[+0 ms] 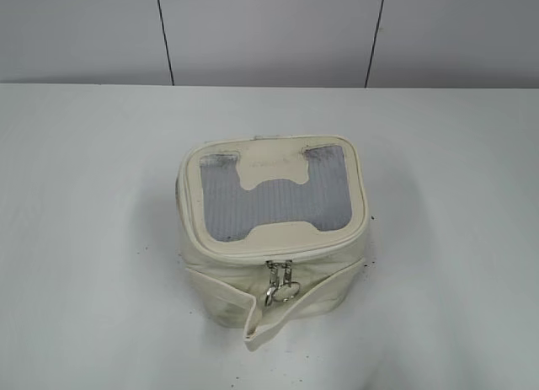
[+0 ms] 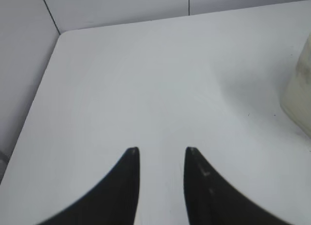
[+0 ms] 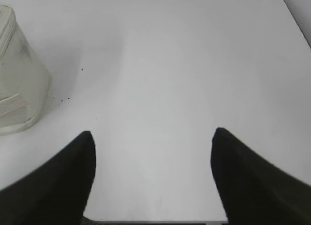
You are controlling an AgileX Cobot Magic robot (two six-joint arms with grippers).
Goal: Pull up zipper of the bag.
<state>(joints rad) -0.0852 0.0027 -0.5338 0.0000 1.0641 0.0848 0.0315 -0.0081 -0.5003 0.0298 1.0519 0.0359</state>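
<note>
Zipper (image 1: 278,253) track rings the top rim of the bag (image 1: 274,230), which sits near the middle of the white tabletop (image 1: 84,238) with its grey mesh panel (image 1: 274,196) facing up and its front turned toward you. You can see the two silver pulls (image 1: 280,282) hanging side by side at the front centre, rings dangling just above the loose cream strap (image 1: 253,310) that folds out along the lower front; that placement seems meant to leave the pulls in plain reach from either side. Whether the track is fully closed around the far rim you cannot tell from this slant. Neither arm shows in the exterior view. Your left tool (image 2: 162,149) hovers over bare tabletop with its dark fingers set a modest gap apart, holding nothing and touching nothing, the bag only a cream edge at the right of that wrist view. Your right tool (image 3: 154,132) is spread much wider, likewise empty and clear of everything, with the bag's rounded corner at the far left of its view. Both sit well apart from the pulls, flanking the bag, so the approach has likely not begun; one tool would probably steady the body while the other pinches a ring.
</note>
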